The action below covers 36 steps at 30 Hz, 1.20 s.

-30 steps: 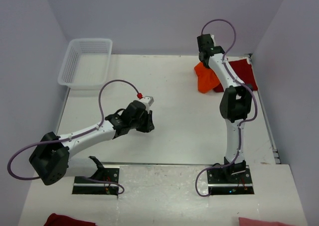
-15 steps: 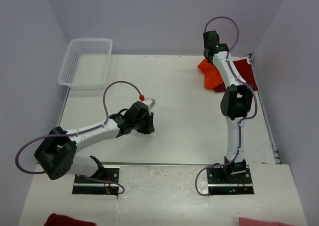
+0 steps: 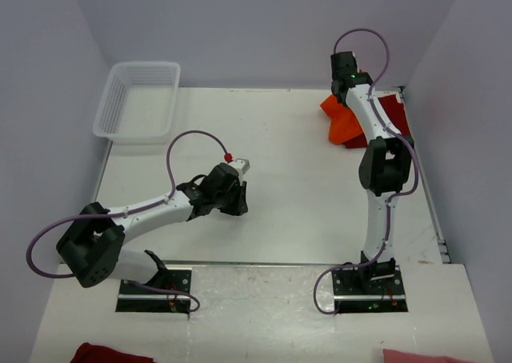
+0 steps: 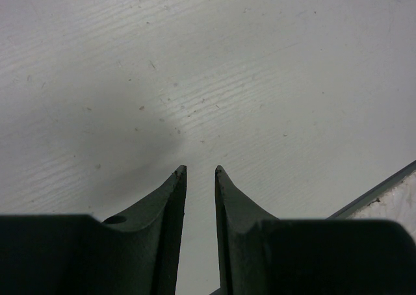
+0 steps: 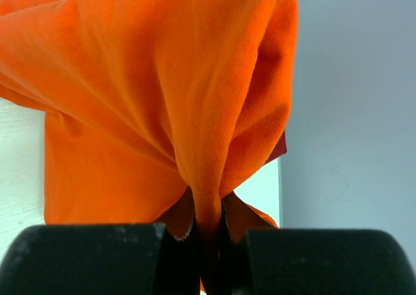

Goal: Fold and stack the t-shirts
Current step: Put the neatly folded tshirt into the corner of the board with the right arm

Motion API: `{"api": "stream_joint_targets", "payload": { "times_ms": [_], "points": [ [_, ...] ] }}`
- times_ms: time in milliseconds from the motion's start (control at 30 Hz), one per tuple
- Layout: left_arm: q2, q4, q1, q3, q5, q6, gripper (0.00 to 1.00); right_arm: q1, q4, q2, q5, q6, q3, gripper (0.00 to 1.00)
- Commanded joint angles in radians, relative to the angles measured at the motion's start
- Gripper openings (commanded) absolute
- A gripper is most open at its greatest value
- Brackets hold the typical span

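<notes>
Right end effector (image 5: 207, 225): clamped on bright orange soft cloth t-shirt (image 5: 162, 80).
Shirt axis: bunched, fanning lengthwise straight away from my grip.
Left end effector (image 4: 198, 171): slightly parted, empty, over white worktop (image 4: 260, 80).

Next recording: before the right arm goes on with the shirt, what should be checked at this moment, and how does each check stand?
1. Right hand grips the bright orange cloth t-shirt: ok, fabric is pinched between shut fingers.
2. Orange shirt lifted fully off the white table: cannot tell.
3. Orange shirt spread flat for folding: not ok, it hangs bunched.
4. Dark red cloth t-shirt free of the grip: ok, only orange fabric shows between the fingers.
5. Left hand empty: ok, its fingers stand slightly apart over bare table.
6. White plastic lattice basket out of the way: ok, it sits in the far left corner.
</notes>
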Motion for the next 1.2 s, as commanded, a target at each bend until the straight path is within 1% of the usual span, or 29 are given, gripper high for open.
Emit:
{"api": "stream_joint_targets", "payload": {
  "times_ms": [0,233,467,667,1167],
  "points": [
    [0.002,0.044,-0.003,0.022,0.012,0.022,0.26,-0.002,0.036,-0.125,0.027,0.019,-0.014,0.00],
    [0.008,0.052,-0.002,0.014,0.018,0.021,0.26,-0.001,0.056,-0.168,0.035,0.025,-0.053,0.00],
    [0.009,0.055,-0.003,0.014,0.023,0.024,0.26,-0.001,0.045,-0.174,0.036,0.031,-0.057,0.00],
    [0.014,0.056,-0.003,0.016,0.026,0.027,0.26,0.002,0.060,-0.220,0.021,0.043,-0.112,0.00],
    [0.009,0.056,-0.003,0.011,0.031,0.030,0.27,0.019,0.062,-0.221,0.027,0.035,-0.123,0.00]
  ]
}}
